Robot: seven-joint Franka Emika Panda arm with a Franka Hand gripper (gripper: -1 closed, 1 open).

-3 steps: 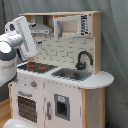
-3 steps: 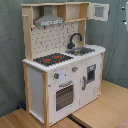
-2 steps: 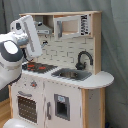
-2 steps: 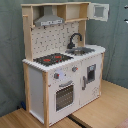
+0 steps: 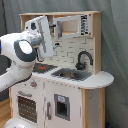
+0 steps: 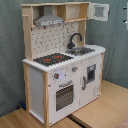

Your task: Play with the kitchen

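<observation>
Arm (image 5: 22, 55) swung nearer boxy white/wood kitchen (image 6: 60, 75)

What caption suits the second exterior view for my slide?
Toy kitchen with black-red hob, sink tap, oven door; gripper just visible at the right edge.

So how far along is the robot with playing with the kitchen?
Nothing looks done yet: the kitchen has its oven door shut, and the hob and sink show no change. The arm is raised in front of the hood area. All the play remains.
</observation>
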